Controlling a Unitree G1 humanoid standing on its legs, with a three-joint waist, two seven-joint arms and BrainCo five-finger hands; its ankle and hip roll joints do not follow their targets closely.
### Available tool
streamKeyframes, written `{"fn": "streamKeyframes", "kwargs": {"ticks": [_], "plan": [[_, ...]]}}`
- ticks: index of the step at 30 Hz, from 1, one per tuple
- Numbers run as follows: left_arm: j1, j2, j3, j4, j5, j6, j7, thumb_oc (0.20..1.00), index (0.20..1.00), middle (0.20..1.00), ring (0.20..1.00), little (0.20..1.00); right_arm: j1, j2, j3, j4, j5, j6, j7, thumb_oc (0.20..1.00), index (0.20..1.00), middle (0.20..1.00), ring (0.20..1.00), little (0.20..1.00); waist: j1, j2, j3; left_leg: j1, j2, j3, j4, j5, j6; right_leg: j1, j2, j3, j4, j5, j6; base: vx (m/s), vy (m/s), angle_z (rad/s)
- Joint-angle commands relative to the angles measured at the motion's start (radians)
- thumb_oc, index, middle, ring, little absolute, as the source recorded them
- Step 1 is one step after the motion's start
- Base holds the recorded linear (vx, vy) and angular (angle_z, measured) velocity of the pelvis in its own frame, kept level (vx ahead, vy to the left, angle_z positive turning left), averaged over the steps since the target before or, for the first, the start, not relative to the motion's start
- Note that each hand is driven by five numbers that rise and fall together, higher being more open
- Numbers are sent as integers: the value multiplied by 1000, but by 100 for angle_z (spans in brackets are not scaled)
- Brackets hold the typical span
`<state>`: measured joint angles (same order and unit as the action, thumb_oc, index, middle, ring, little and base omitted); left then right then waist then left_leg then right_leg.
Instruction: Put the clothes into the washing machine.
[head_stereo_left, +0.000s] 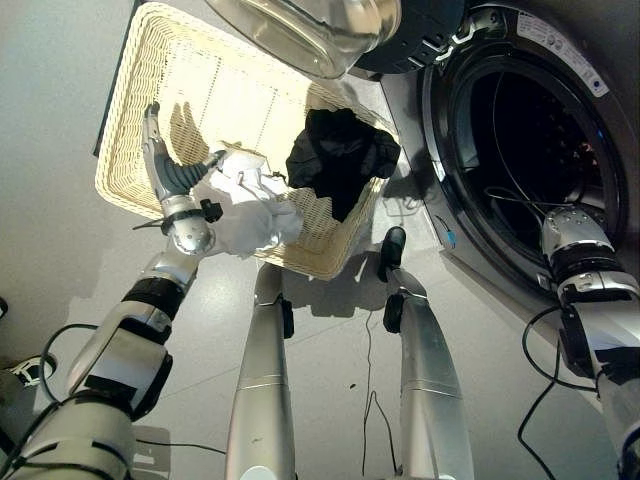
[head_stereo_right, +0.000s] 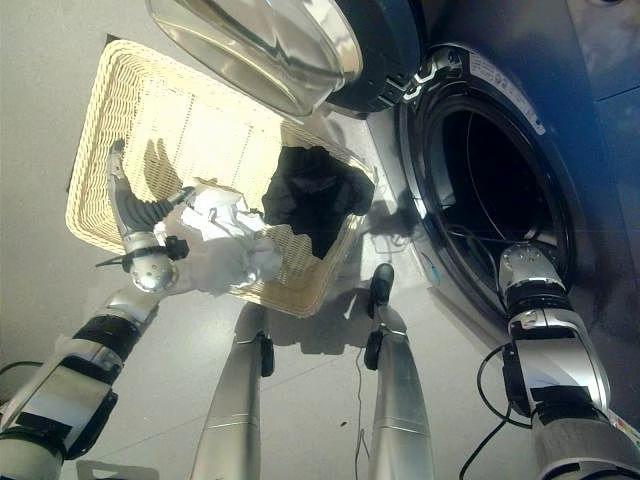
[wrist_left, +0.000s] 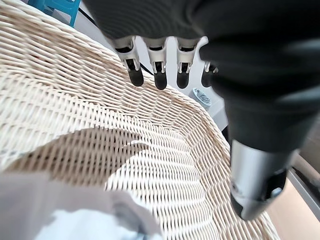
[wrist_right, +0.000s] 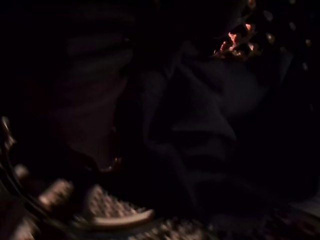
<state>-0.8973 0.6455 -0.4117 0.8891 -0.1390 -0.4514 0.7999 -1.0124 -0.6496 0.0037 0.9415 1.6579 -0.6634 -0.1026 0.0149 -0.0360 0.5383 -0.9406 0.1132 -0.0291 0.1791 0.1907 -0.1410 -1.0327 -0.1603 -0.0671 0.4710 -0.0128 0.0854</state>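
While my left hand (head_stereo_left: 170, 180) reaches into the woven basket (head_stereo_left: 130, 90) on the floor, its fingers (wrist_left: 159, 75) are straight and hold nothing, and a white cloth (head_stereo_left: 250, 210) lies just beside it near the basket's front edge. My right hand is deep inside the dark washing machine (head_stereo_left: 530, 150), whose door (head_stereo_left: 310, 30) hangs open above the basket, and I cannot tell how its fingers are. A black cloth (head_stereo_left: 340, 150) is draped over the basket's rim on the side next to the machine.
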Motion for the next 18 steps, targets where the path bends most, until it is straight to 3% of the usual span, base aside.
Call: {"fn": "streamKeyframes", "kwargs": {"ticks": [1,3,6,8,11,14,18], "plan": [[-45,27,-3,-4,62,-13,-49,1000,1000,1000,1000,1000,-26,-214,-8,-34,-61,43,83,1000,1000,1000,1000,1000,-23,-24,-18,-1,-48,-32,88,-96,38,87,46,-54,-169,135,30,0,0,0],[-43,18,-38,-15,120,-14,-76,1000,1000,1000,1000,1000,-3,-218,-7,21,-85,109,120,1000,1000,1000,1000,1000,-17,-24,-18,4,-56,-36,92,-99,39,93,46,-59,-166,134,31,17,-16,0],[-69,7,-89,-15,152,-10,-124,1000,1000,1000,1000,1000,-21,-214,28,61,-154,124,115,1000,1000,1000,1000,1000,-10,-19,-18,4,-63,-39,90,-97,43,93,41,-65,-171,137,29,12,-10,6],[-117,6,-184,-24,170,-1,-272,1000,1000,1000,1000,1000,-62,-211,105,114,-375,197,13,1000,1000,1000,1000,1000,-5,-10,-18,2,-70,-37,92,-99,48,90,33,-74,-168,142,33,4,-24,8],[-164,9,-285,-41,172,25,-351,1000,1000,1000,1000,1000,-107,-223,204,169,-606,304,-72,1000,1000,1000,1000,1000,-2,-4,-18,-4,-74,-35,94,-96,53,86,31,-78,-172,151,35,-8,-2,6],[-241,17,-395,-25,214,46,-448,1000,1000,1000,1000,1000,-161,-225,303,245,-777,439,-131,1000,1000,1000,1000,1000,-5,-1,-18,-7,-71,-26,93,-94,57,80,29,-81,-171,154,37,-7,12,3],[-318,-9,-510,-23,212,103,-512,1000,1000,1000,1000,1000,-200,-191,399,271,-907,519,-197,1000,1000,1000,1000,1000,-12,6,-18,-15,-69,-14,93,-90,63,69,33,-77,-165,154,38,1,38,1]]}}
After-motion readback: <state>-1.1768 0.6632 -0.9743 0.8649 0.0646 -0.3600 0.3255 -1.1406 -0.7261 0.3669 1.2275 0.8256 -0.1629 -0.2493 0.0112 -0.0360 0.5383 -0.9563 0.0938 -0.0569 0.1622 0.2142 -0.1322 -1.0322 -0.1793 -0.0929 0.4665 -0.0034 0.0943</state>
